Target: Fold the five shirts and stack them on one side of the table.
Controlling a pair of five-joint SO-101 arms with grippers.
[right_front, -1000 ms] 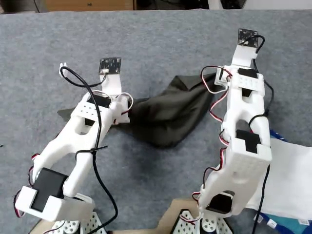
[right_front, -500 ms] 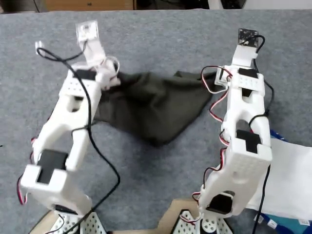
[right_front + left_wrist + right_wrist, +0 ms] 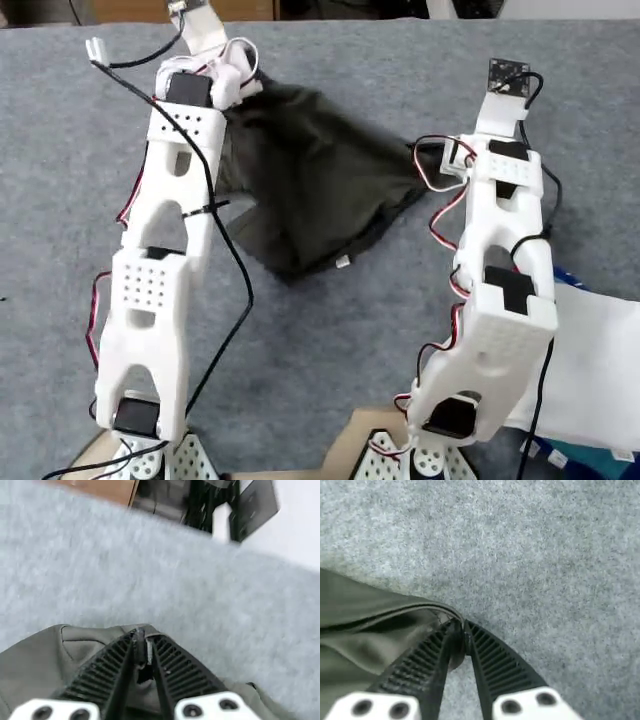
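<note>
The left gripper (image 3: 140, 645) has its jaws closed tight on one corner of the dark green shirt (image 3: 310, 190), near the far edge of the table (image 3: 400, 60). The right gripper (image 3: 459, 630) pinches another corner. The shirt looks soft, light and floppy, so its corners are the best places to hold.

Grey tabletop (image 3: 330, 360) covering here, looks like felt or low carpet: fuzzy, rough, fully matt. On it the olive shirt (image 3: 320, 190), soft woven cloth, smooth-faced and matt, just a faint sheen along the creases, a stitched hem showing in the right wrist view. Left fingers (image 3: 112, 667), black plastic, ribbed on the inner faces, dull finish; right fingers (image 3: 495, 662), same ribbed black plastic. Left arm (image 3: 165, 240) and right arm (image 3: 505, 340), hard white plastic shells, matt, slightly grainy. Cable (image 3: 248, 290) in smooth black sleeving. White cloth (image 3: 600, 370), soft and matt. Behind, a wooden cabinet (image 3: 95, 490), smooth brown finish
</note>
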